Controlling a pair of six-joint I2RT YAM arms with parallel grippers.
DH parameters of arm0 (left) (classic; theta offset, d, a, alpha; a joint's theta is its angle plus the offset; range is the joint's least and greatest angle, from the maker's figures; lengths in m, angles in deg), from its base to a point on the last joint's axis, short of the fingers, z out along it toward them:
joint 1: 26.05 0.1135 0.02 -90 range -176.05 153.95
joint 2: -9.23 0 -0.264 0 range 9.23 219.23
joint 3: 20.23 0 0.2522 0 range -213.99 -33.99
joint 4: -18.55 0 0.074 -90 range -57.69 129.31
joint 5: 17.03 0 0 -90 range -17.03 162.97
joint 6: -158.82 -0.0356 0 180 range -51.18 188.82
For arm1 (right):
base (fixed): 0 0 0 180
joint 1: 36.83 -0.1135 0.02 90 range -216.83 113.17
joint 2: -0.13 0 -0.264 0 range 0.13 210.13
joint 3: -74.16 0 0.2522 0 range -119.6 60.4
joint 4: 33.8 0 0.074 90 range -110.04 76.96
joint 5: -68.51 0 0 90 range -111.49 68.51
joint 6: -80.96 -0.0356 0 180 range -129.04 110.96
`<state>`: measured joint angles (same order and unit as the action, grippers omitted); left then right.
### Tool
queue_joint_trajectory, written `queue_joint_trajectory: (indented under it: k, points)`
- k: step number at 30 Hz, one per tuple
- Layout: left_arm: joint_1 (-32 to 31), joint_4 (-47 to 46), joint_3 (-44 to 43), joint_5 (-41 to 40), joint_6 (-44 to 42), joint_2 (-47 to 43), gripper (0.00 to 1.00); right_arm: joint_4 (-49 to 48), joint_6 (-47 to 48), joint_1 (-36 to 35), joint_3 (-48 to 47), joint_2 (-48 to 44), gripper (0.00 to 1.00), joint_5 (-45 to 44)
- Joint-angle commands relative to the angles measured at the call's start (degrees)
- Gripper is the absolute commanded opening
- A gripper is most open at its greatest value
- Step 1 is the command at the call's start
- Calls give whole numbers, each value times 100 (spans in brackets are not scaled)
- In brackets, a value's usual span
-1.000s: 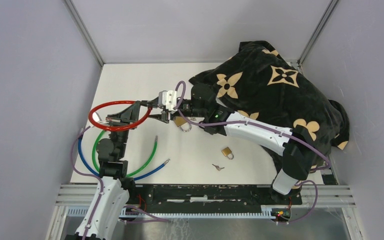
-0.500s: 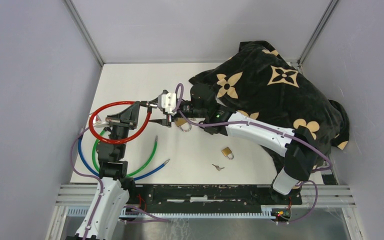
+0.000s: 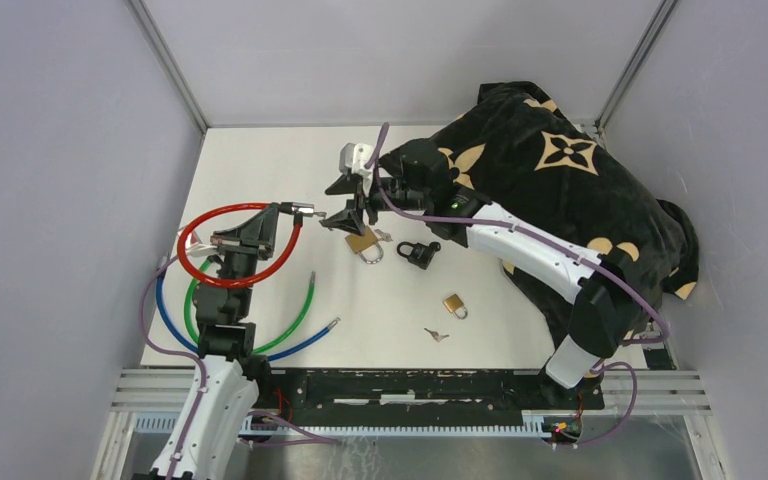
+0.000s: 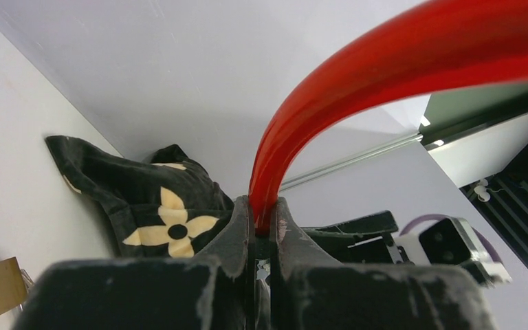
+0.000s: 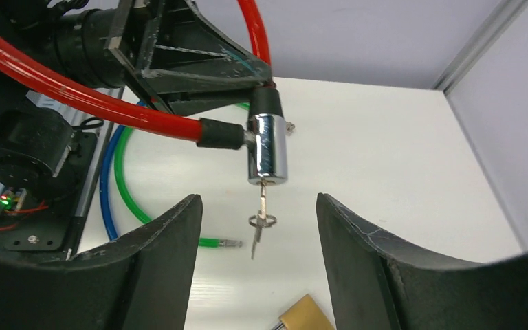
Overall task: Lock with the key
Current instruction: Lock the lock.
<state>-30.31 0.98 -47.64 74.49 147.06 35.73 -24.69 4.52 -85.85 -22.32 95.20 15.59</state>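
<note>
Two claws part over the table (image 3: pixel 260 160): the right claw (image 3: pixel 341 203), which a second ago was half open at the cylinder (image 3: pixel 310 211) of the red cable (image 3: pixel 203 216), has moved off. It has drawn back toward 2 o'clock, its fingers now spread wide with nothing between them. The left claw (image 3: pixel 282 214) has barely shifted (it holds the loop aloft at 9 o'clock of table centre). Its fingers are pressed together on the red cable just behind the cylinder, and its wrist view shows the hose pinched tight in the gap.

Seen from the right wrist, the key (image 5: pixel 262 198) is left standing in the chrome cylinder's keyhole, pointing at 6 o'clock, with its ring (image 5: pixel 262 221) dangling free. Both cable ends run into the cylinder, so the loop looks closed.

The retreat has also uncovered a black padlock (image 3: pixel 418 252), lying at 3 o'clock of a brass padlock (image 3: pixel 363 243). A small padlock (image 3: pixel 453 304) and a loose key (image 3: pixel 436 334) lie farther toward 5 o'clock.

Backing off with the key seated suggests the turn is either finished or about to be retaken with a fresh grip. Whether the key has been turned cannot be told from these views. If it has, what likely remains is drawing the key out while the left claw steadies the lock.
</note>
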Motion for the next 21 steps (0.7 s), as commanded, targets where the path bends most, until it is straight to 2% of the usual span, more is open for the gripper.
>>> queue_joint_trajectory:
  k: [1, 3, 10, 21]
  points:
    - [15, -264, -76, -117, -288, -90, 2, -227, -1228, 217, -291, 40, 66, 476]
    - [16, -265, -76, -117, -315, -101, 2, -194, -1536, 221, -358, 111, 63, 630]
    - [19, -285, -68, -109, -305, -101, 2, -258, -1792, 187, -210, 164, 58, 188]
    - [16, -285, -59, -90, -296, -110, 2, -327, -1137, 3, -298, 441, 47, -246]
